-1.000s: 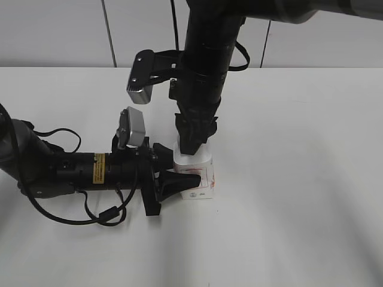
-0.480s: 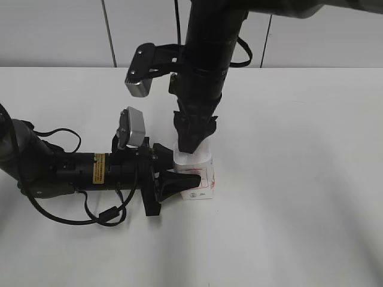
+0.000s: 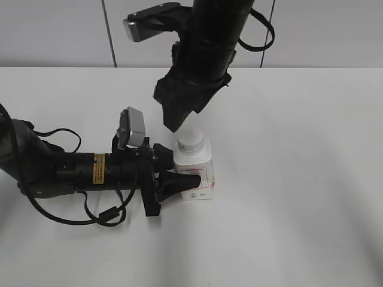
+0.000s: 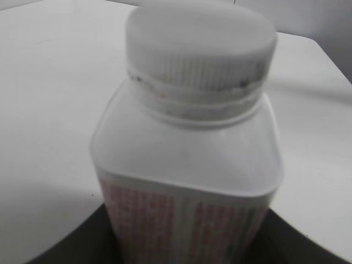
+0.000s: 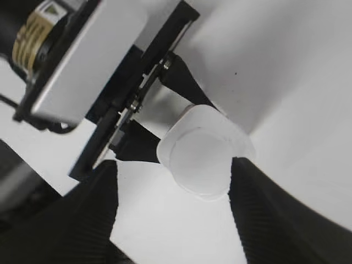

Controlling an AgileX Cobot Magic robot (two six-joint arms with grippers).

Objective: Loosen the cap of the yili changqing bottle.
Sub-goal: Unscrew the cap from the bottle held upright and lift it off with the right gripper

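Note:
The yili changqing bottle stands upright on the white table, white with a pink-red label. My left gripper reaches in level from the left and is shut on the bottle's body, its dark fingers flanking the label. The ribbed white cap sits on the neck. My right gripper hangs above the cap, open and clear of it. In the right wrist view the cap lies below, near the right finger of the right gripper, with nothing between the fingers.
The left arm lies low along the table with a looped black cable beside it. The right arm comes down from above the table's middle. A grey panelled wall runs behind the far edge.
My right gripper has opened, let go of the cap and risen off the bottle, turning as it lifted. The left gripper and the bottle have stayed put.

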